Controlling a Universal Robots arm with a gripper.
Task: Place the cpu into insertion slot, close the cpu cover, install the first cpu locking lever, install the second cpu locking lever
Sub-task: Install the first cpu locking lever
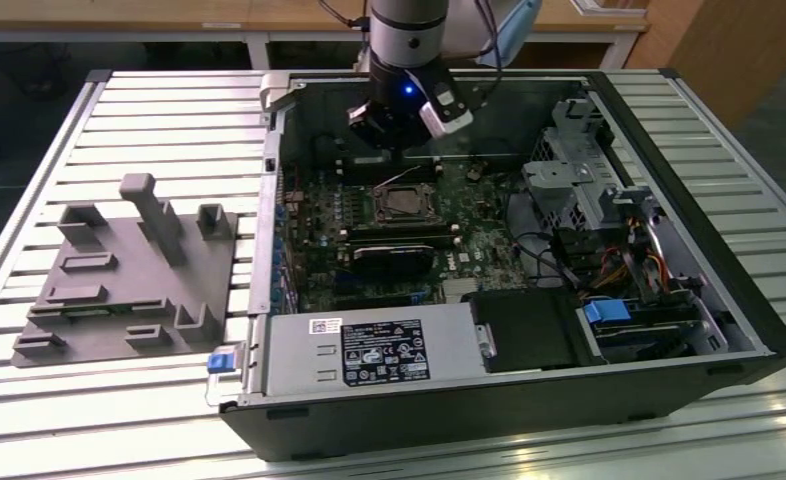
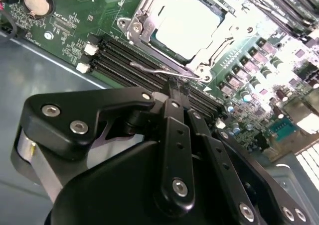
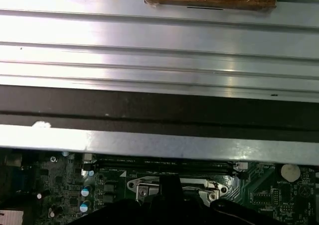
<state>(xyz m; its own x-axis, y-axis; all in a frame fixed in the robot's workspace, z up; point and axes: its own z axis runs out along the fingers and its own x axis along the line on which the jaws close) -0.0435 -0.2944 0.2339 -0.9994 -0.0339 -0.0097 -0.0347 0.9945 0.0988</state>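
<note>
The cpu (image 2: pixel 187 23) lies flat in the insertion slot (image 1: pixel 400 205) on the green motherboard (image 2: pixel 65 31); its pale metal top shows. The cpu cover (image 2: pixel 141 30), a silver frame, lies down around it. A thin wire locking lever (image 2: pixel 154 69) stands raised, slanting away from the socket's edge over the memory slots. My gripper (image 2: pixel 177 85) is shut, its black fingertips by the middle of this lever. In the exterior view the gripper (image 1: pixel 400 125) hangs inside the open computer case, just behind the socket. In the first wrist view the socket frame (image 3: pixel 144 186) sits under the dark gripper body.
A black block (image 1: pixel 393 255) sits in front of the socket, and a power supply (image 1: pixel 366 355) lies at the case front. A drive cage (image 1: pixel 593 190) and cables fill the exterior view's right. A grey fixture (image 1: pixel 126 270) stands outside the case on the slatted table. The case wall (image 3: pixel 159 145) is close behind the gripper.
</note>
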